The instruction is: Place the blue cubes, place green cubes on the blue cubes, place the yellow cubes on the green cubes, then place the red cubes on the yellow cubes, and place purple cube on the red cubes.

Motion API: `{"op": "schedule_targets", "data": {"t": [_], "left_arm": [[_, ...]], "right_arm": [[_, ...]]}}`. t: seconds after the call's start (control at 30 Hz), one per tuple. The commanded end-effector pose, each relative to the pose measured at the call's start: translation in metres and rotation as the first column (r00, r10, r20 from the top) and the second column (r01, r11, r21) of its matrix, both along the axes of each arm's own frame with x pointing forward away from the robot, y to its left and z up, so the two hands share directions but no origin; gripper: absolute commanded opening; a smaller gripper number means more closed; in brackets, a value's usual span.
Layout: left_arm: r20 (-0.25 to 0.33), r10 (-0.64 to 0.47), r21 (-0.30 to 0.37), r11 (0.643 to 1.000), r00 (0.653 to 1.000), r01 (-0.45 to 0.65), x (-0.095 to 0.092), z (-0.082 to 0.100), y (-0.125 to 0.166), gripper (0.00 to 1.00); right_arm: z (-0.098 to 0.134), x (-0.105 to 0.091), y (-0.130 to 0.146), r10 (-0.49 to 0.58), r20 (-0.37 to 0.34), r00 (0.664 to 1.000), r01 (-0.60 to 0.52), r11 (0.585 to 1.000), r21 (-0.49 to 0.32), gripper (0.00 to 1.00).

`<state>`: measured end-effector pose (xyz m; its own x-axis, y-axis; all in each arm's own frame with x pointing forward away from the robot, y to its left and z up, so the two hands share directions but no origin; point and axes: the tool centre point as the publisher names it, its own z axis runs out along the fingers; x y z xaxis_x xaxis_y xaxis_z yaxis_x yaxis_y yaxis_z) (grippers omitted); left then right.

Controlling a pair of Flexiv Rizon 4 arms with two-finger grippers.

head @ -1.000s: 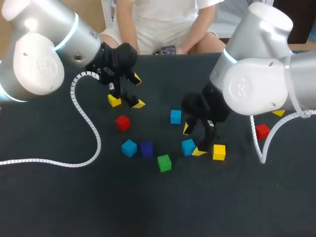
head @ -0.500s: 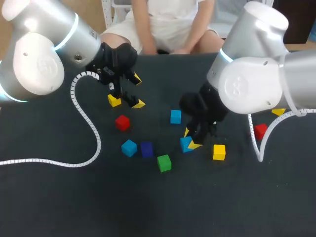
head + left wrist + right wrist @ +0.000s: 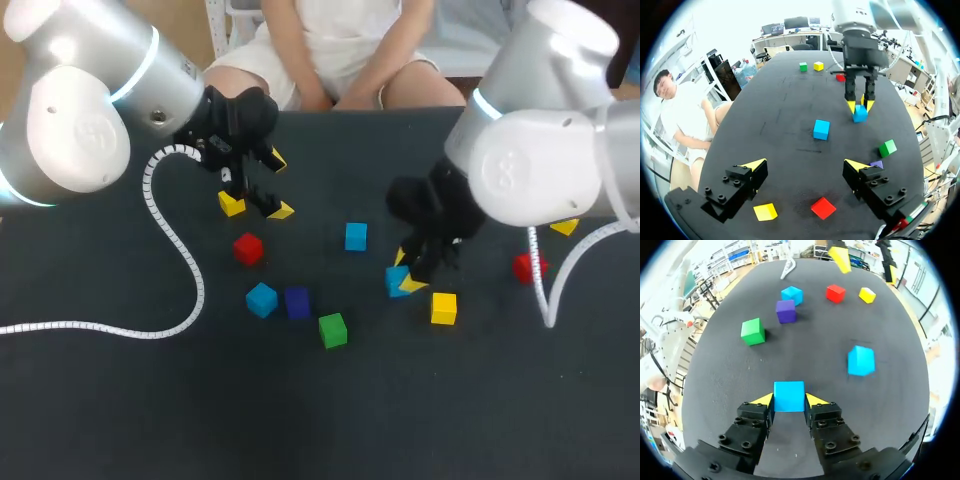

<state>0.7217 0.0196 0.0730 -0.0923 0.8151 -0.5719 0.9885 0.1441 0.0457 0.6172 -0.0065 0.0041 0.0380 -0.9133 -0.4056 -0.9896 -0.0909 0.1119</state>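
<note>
Three blue cubes show, and one, the held cube (image 3: pixel 789 392), is clamped between my right claw's (image 3: pixel 789 401) fingers on two opposite faces. I judge that this square grip is meant to let it go down flat, since blue makes the base layer. It is right of the green cube (image 3: pixel 332 329) and a little farther from me. Whether it rests on the tabletop (image 3: pixel 120 400) or hangs just off it, I cannot tell.

The near blue cube (image 3: pixel 261 299) lies loose left of the green cube, just beside the purple cube (image 3: pixel 297 301). The far blue cube (image 3: pixel 356 236) lies loose well beyond the green cube.

My left claw (image 3: pixel 279 185) hangs released, far beyond and left of the green cube, over a yellow cube (image 3: pixel 232 204) with a red cube (image 3: pixel 247 248) near. Those colours go on late, so I take it this arm is parked out of the way.

A second yellow cube (image 3: pixel 443 307) lies right of the green cube, near the held cube. Setting down there risks a nudge.
</note>
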Motion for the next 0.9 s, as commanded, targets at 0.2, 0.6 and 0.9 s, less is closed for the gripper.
{"op": "schedule_targets", "data": {"t": [0.2,0.6,0.9], "left_arm": [[0.0,-0.002,-0.001,1.0,1.0,0.002,0.0,0.0,0.001,1.0],[0.0,-0.002,-0.001,1.0,1.0,0.002,0.0,0.0,0.001,1.0],[0.0,-0.002,-0.001,1.0,1.0,0.002,0.0,0.0,0.001,1.0]], "right_arm": [[0.021,0.017,-0.021,-0.067,0.003,0.998,0.067,0.998,-0.004,0.0],[0.032,0.041,-0.003,-0.111,-0.026,0.993,0.112,0.994,0.017,0.0],[0.029,0.044,0.004,-0.139,-0.043,0.989,0.139,0.99,-0.014,0.0]]}}
